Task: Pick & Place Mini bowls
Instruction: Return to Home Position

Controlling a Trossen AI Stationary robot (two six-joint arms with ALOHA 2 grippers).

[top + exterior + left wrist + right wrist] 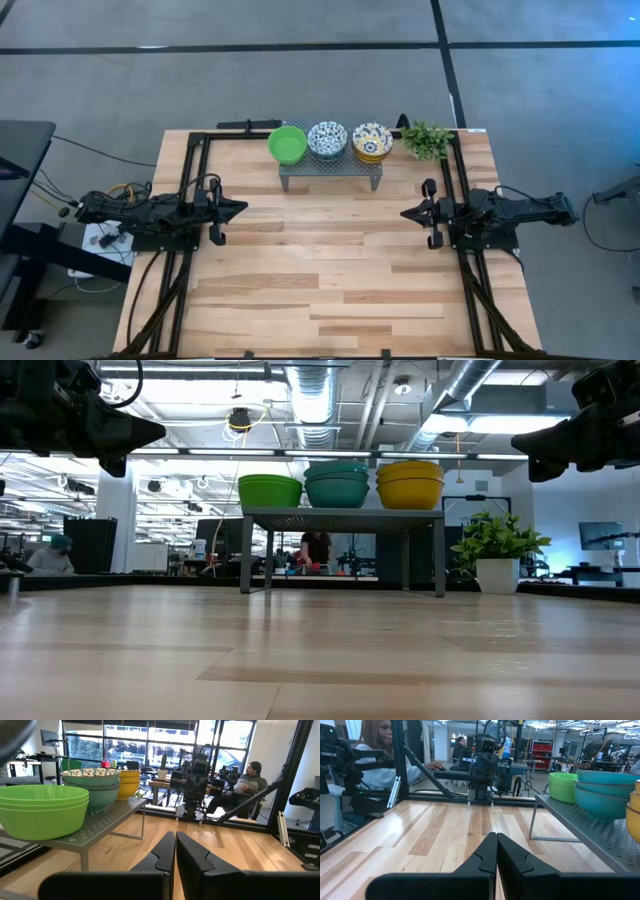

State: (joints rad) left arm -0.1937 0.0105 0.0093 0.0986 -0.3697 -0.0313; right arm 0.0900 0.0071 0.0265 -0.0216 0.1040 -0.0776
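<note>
Mini bowls [328,139] stacked atop the rack [330,168]; left jaws and right jaws, clenched empty, flank the rack, right slightly nearer

green bowls [288,144], blue-patterned bowls [327,139], yellow-patterned bowls [372,141]

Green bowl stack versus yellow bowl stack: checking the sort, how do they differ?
The green stack is plain bright green inside; the yellow stack shows a patterned white inside. The green stack sits at the rack end away from the plant; the yellow stack sits at the end nearest it. Both stand on the rack.
</note>
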